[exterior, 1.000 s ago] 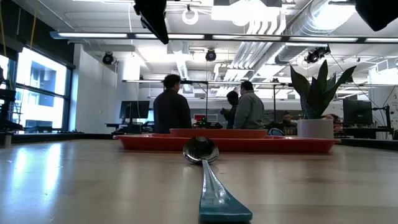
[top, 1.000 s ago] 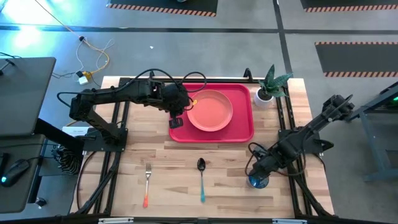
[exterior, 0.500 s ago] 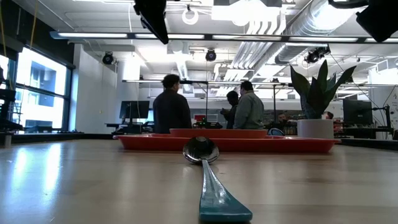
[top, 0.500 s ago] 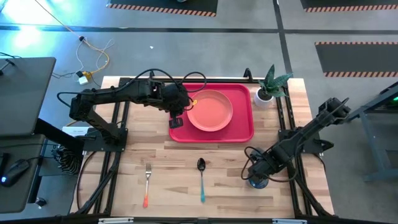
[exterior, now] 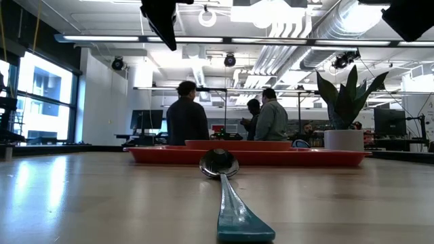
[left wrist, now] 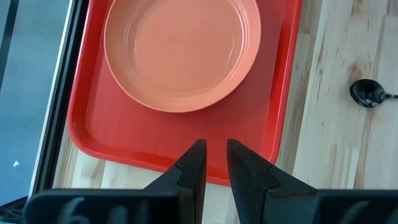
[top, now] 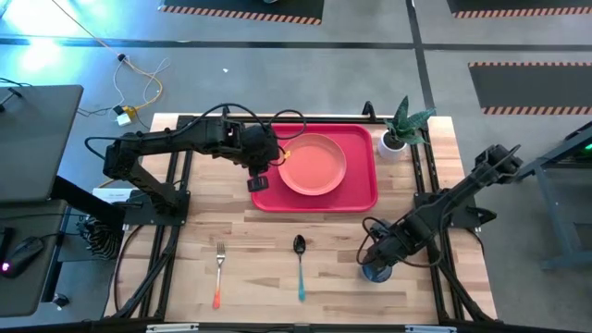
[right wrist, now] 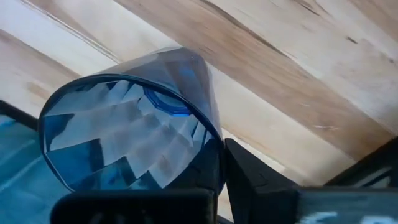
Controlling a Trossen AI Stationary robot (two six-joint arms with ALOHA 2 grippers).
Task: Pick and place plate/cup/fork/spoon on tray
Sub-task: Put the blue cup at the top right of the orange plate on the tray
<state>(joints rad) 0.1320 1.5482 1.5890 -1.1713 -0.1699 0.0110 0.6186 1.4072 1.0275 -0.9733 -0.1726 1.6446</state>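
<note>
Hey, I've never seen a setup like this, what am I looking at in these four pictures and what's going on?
Two robot arms work at a wooden table. One camera looks straight down, one sits at table level, and one rides on each wrist. The pink plate already lies in the red tray. The fork and spoon lie on the wood, with a potted plant at the tray's far corner. The left gripper, nearly closed and holding nothing, is over the tray's edge. The right gripper grips the blue cup by its rim.
</note>
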